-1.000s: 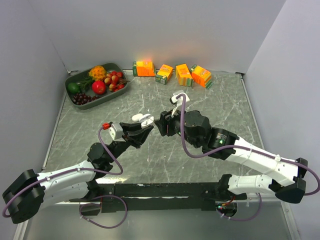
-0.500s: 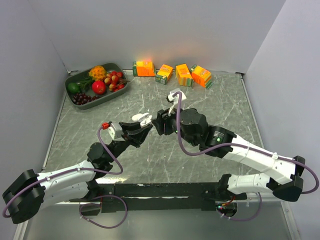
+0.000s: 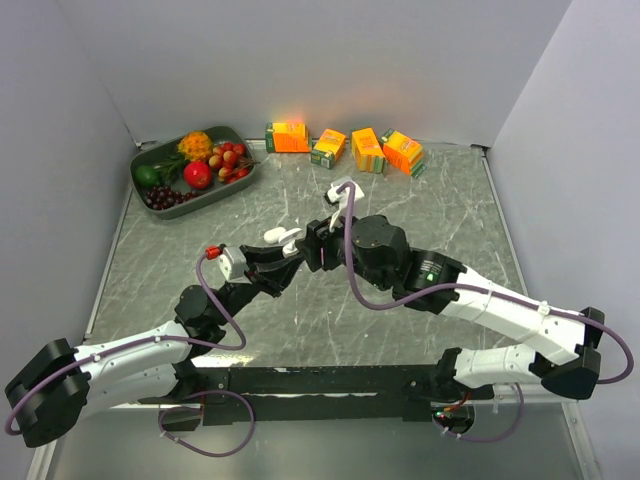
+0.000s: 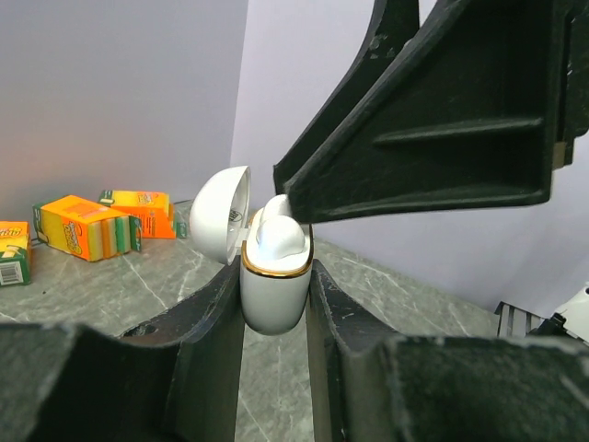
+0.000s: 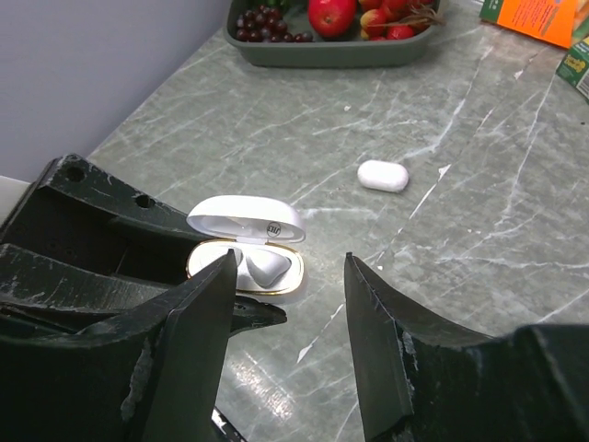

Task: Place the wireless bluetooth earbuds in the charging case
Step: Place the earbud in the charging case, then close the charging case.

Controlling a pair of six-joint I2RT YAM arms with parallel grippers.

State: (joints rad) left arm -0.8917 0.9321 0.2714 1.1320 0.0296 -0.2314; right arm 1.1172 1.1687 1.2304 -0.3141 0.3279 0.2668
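The left end effector [image 4: 274, 276] is clamped on the charging case [image 4: 273, 299]. One black finger presses each side of the white body, which stands upright with its gold rim on top. The lid [image 4: 222, 226] is swung open toward 9 o'clock in the left wrist view. One white earbud [image 4: 277, 239] sits in the case, its rounded top rising above the rim. Whether a second earbud sits behind it cannot be told.

A black finger of the right end effector [image 5: 290, 260] hangs at 1 o'clock from the case, its tip close over the earbud. This end effector's fingers [image 5: 196, 354] are spread apart with nothing between them. In its own camera the open case shows through the gap, with the earbud lying in the well toward 3 o'clock.

In the top view the two end effectors meet near the middle of the marbled worktop [image 3: 450, 215]. In the right wrist view a small white oval piece [image 5: 383, 175] lies flat on the worktop at 1 o'clock from the case, well apart from it (it could be the other earbud, but the view is too coarse to tell). The fruit tray [image 5: 322, 52] sits at 10 o'clock from the worktop's centre in the top view. Four orange boxes of sponges [image 3: 368, 150] stand in a row at 12 o'clock along the far edge.
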